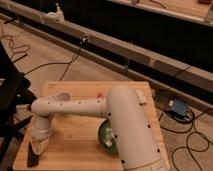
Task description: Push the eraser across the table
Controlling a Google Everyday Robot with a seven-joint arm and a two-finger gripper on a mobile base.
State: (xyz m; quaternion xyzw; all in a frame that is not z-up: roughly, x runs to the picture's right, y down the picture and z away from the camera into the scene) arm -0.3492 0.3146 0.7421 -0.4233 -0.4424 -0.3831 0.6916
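Black and flat, the eraser (33,160) lies at the near left corner of the tabletop (75,145), close to the front edge and set nearly straight across the plank grain. Right above it, touching or nearly touching its far end, hangs the gripper (39,145), pointed down at the wood; whether the jaws are wide or narrow I cannot tell, since the pale wrist housing hides them. From the wrist, the white arm (75,106) runs level to the right across the middle of the tabletop, dotted with small dark holes along its side. Behind the forearm, near the far edge, sits a paper cup (62,96), open mouth up, well apart from the eraser. A small red thing (100,94) shows just past the arm, farther right along the far side. The arm then bends into a thick white elbow and upper link (131,130) that drops toward the near right, covering much of the right half of the wood. Tucked against its left flank is a round green object (106,136), partly hidden. At the far right edge lies a pale bar-shaped object (143,97). Off the tabletop to the right, on the floor among dark cables, rests a blue box (178,107).
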